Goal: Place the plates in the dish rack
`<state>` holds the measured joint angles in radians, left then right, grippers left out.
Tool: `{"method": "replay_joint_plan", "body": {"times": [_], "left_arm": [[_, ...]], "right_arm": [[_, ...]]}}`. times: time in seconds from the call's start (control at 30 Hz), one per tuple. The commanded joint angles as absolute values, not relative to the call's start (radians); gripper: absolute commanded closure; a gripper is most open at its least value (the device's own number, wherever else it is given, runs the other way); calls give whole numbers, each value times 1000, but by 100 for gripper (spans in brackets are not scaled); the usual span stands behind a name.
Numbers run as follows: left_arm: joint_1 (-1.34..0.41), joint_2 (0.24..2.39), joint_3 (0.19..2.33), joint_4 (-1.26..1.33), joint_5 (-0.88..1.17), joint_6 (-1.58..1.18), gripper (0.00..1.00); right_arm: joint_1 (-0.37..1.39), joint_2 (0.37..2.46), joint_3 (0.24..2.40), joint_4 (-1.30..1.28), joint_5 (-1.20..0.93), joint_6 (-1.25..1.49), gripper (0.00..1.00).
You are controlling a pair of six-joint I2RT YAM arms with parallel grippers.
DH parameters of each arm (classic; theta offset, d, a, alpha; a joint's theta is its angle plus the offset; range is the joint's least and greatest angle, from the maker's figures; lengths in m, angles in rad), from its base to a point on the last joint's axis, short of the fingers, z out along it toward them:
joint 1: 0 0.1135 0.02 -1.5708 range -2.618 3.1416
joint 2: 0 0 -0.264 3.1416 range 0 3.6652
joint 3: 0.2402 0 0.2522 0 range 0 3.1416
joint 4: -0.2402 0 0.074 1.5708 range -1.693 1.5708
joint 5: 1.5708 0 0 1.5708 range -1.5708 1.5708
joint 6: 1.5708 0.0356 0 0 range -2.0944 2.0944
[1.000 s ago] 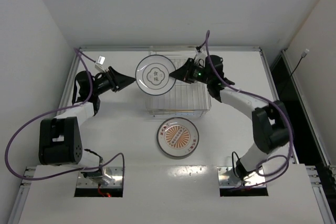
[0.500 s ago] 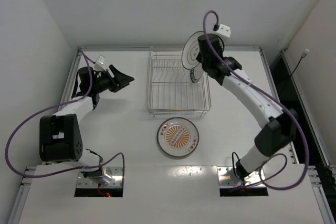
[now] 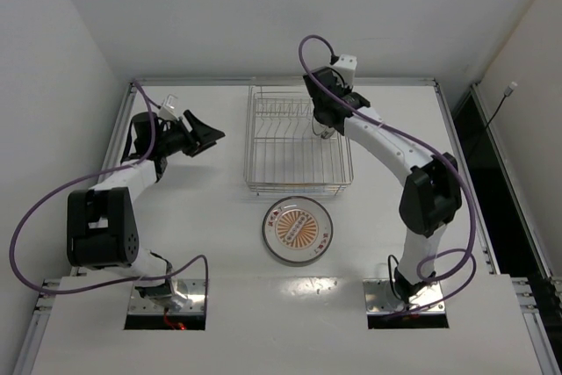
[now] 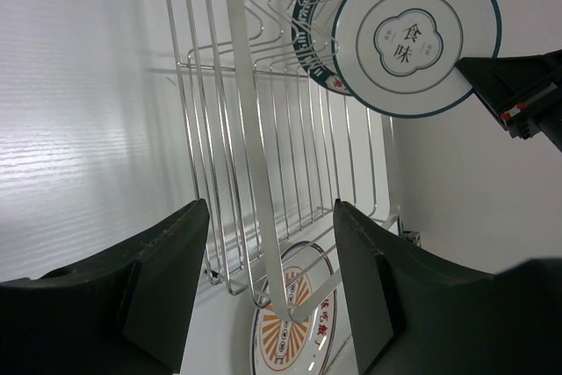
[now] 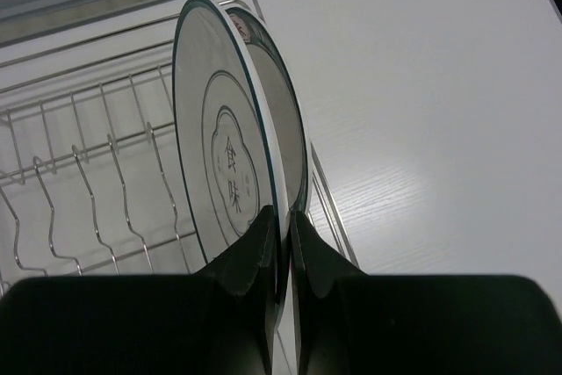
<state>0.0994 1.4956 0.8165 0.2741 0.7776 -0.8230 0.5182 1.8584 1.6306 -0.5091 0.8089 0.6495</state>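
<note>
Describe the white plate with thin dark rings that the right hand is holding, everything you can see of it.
The round white plate with thin dark rings looks like glazed ceramic, with a dark teal edge, a thin inner ring and a lobed centre mark holding two characters. It stands upright on edge over the silver wire dish rack, close beside the white plate with a dark-blue patterned rim. The right hand pinches its rim. Whether it rests on the wires is hidden.

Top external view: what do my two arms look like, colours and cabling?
Left arm and right arm: white links, black joints. A loose purple cable loops along each. Left gripper and right gripper are black with broad, tapered fingers.
</note>
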Motion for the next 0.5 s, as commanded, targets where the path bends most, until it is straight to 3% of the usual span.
{"method": "replay_joint_plan", "body": {"times": [0.0,0.17,0.47], "left_arm": [[101,1508,853,287,778,-810,44],[101,1517,853,287,778,-810,44],[101,1526,862,287,787,-810,44]], "right_arm": [[502,1868,1681,-488,887,595,100],[512,1760,1563,-310,896,514,100],[512,1759,1543,-310,881,505,100]]}}
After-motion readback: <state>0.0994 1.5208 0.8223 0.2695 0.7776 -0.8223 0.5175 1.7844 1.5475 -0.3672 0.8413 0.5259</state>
